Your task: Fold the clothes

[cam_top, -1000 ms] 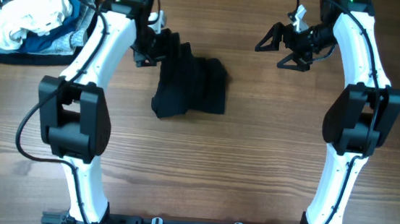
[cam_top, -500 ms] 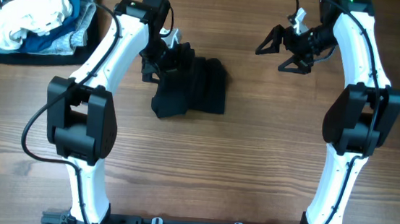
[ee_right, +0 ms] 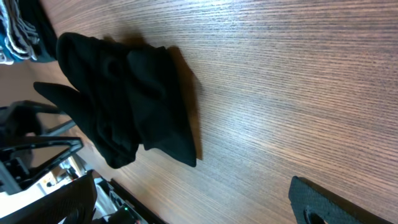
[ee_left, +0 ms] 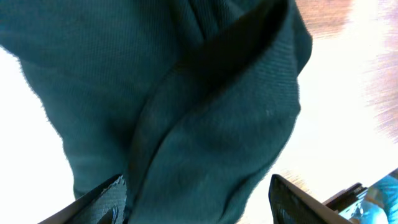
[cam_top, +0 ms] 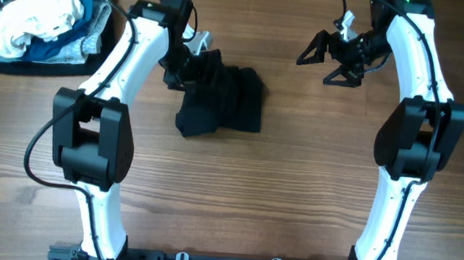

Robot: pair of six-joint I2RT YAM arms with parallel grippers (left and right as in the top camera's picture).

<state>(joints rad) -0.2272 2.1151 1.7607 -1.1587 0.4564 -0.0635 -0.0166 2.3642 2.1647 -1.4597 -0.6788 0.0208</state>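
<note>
The clothes [cam_top: 222, 100] are one black garment, lying crumpled in a loose heap on the wooden table left of centre. My left gripper [cam_top: 194, 63] is at the heap's upper left edge. In the left wrist view the dark fabric [ee_left: 205, 124] covers the middle of the frame and runs down between the spread fingers [ee_left: 102, 202]; the right-hand finger stands apart from the cloth, so my left gripper [ee_left: 199, 202] is open. My right gripper [cam_top: 315, 61] hovers open to the right of the heap, over bare wood. The right wrist view shows the garment [ee_right: 124, 99] from the side, well away from my right gripper [ee_right: 193, 199].
A stack of white, striped, blue and grey garments [cam_top: 40, 16] lies at the table's back left corner, its edge also showing in the right wrist view [ee_right: 15, 31]. Bare wood table [cam_top: 294, 194] surrounds the heap. The arm bases stand along the front edge.
My left arm has shifted right, bringing its gripper onto the heap's upper left edge. The garment and the right arm have barely moved.
</note>
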